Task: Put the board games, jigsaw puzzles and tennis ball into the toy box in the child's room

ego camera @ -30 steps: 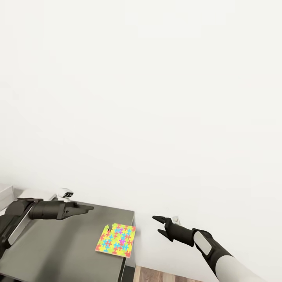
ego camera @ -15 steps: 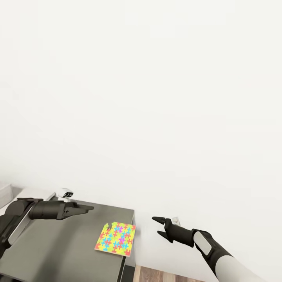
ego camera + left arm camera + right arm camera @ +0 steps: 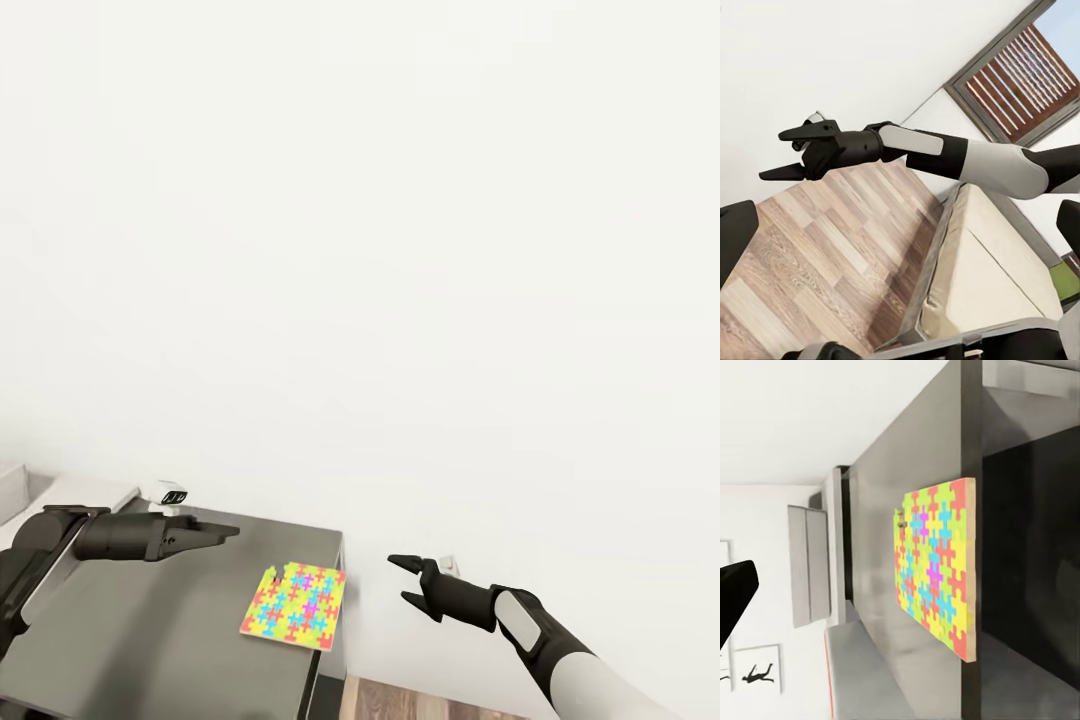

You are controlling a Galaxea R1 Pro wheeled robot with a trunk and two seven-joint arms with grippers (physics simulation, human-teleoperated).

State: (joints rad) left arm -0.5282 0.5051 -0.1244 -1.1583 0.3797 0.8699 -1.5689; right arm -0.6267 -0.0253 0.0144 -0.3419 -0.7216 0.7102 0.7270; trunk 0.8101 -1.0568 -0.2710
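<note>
One jigsaw puzzle (image 3: 293, 607), a thin mosaic slab, lies flat on the dark grey table (image 3: 150, 620) at its right end, close to the edge. The right wrist view shows the same jigsaw puzzle (image 3: 934, 585) on the table (image 3: 870, 510). My left gripper (image 3: 228, 531) hovers over the table, left of the puzzle and higher. Its fingers (image 3: 735, 236) stand wide apart, open and empty. My right gripper (image 3: 400, 579) hangs open and empty off the table's right end, and also appears as the right gripper (image 3: 787, 154) in the left wrist view. The bed (image 3: 997, 262) shows its beige mattress.
A small white device (image 3: 167, 492) above my left gripper is its wrist camera. A light grey box shape (image 3: 808, 566) sits farther along the desk; I cannot tell whether it is the toy box. Wood floor (image 3: 420, 705) lies right of the table.
The whole head view has shifted a little, so the camera has moved. Both arms hold the same pose and the puzzle lies as before.
</note>
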